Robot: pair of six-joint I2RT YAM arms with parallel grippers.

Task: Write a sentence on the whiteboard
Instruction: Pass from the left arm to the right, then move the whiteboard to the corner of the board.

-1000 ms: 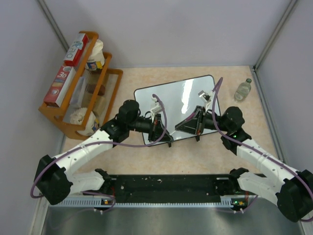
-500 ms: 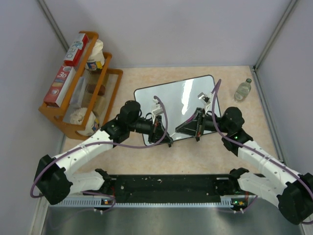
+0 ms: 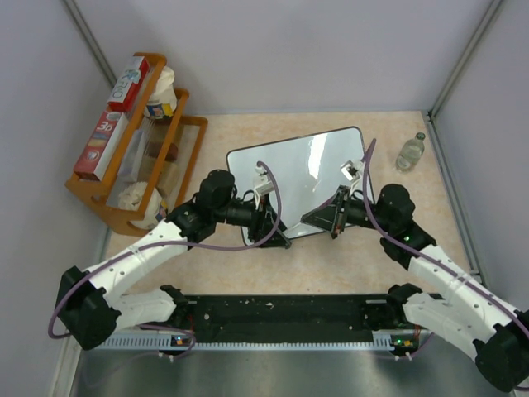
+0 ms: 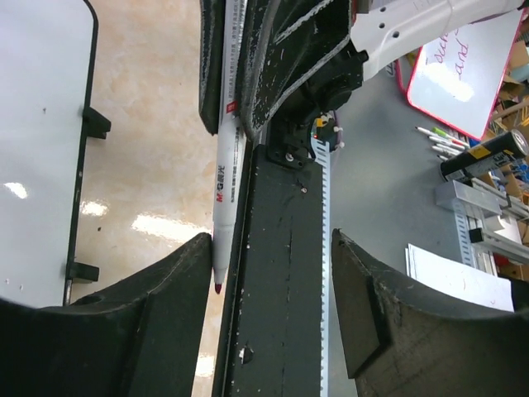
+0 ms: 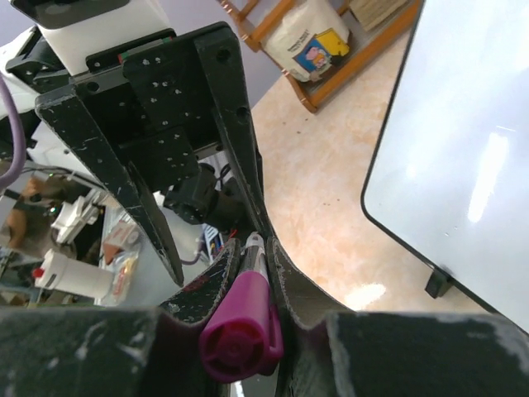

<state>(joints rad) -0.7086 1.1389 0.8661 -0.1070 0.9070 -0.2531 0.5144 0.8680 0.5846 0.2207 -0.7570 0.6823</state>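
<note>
top external: high behind the base rail (image 3: 281, 310), looks down on the whole table (image 3: 347, 265), far | left wrist: close, looks low along the table toward that rail | right wrist: close, faces the left gripper (image 5: 216, 256) | shared: whiteboard (image 3: 281, 165) in all three, marker (image 4: 225, 182) in both wrist views

I see the glossy white rectangular whiteboard (image 3: 285, 165) throwing back bright glare inside its thin black frame. The beige mottled stone-look bench (image 3: 331, 265) is polished too, with shiny patches. The smooth white plastic marker (image 4: 225, 178) looks satiny. The matt black plastic fingers (image 4: 124, 331) of my left end effector (image 4: 273, 281) are scuffed and rough-edged. The orange-brown wooden rack (image 3: 97, 198) has a light sheen.
</note>
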